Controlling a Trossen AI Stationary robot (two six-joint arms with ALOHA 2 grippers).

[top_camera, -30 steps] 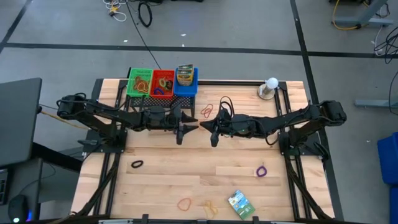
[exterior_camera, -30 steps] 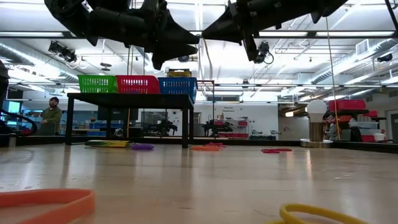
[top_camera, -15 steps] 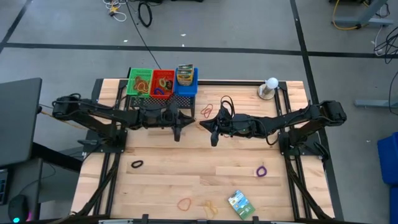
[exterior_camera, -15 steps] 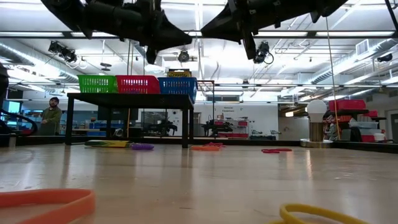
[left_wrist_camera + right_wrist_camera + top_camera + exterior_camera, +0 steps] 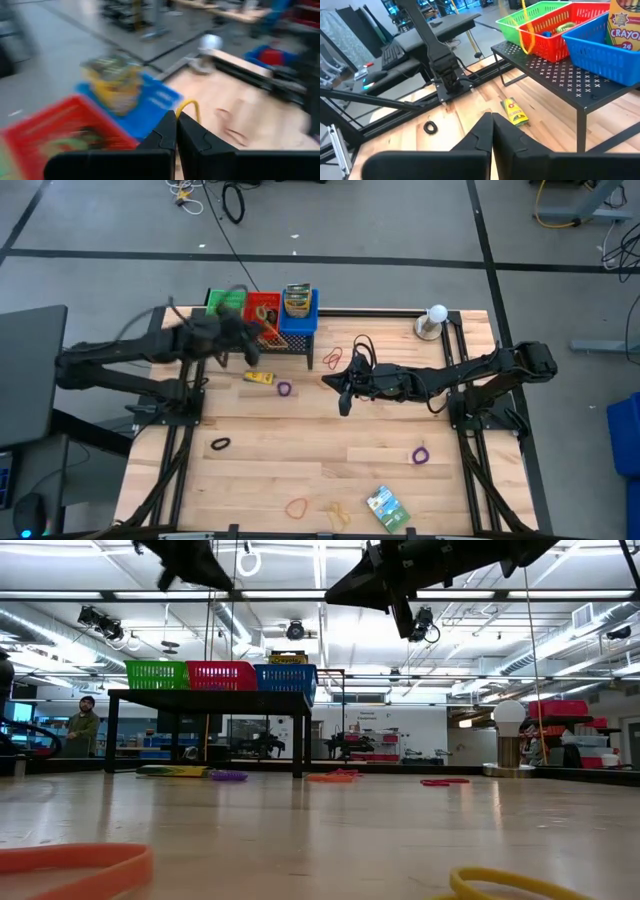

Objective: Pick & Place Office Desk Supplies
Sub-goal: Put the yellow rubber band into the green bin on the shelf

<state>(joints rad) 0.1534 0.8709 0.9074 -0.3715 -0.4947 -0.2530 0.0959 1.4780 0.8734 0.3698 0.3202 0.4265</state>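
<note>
The left gripper (image 5: 176, 131), jaws clenched on a yellow rubber band (image 5: 188, 107), had swung from mid-bench to above the red basket (image 5: 262, 312), nearing drop-off, while the right gripper (image 5: 343, 392) waited clenched, empty

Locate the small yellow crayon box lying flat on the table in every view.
High view: crayon box lies on the wood just in front of the rack, below the blue basket.
Low view: flat between the rack's legs, below the blue basket.
Right wrist view: on the wood beside the rack; blue basket above.
Left wrist view: not in it; the red and blue baskets show.
</note>
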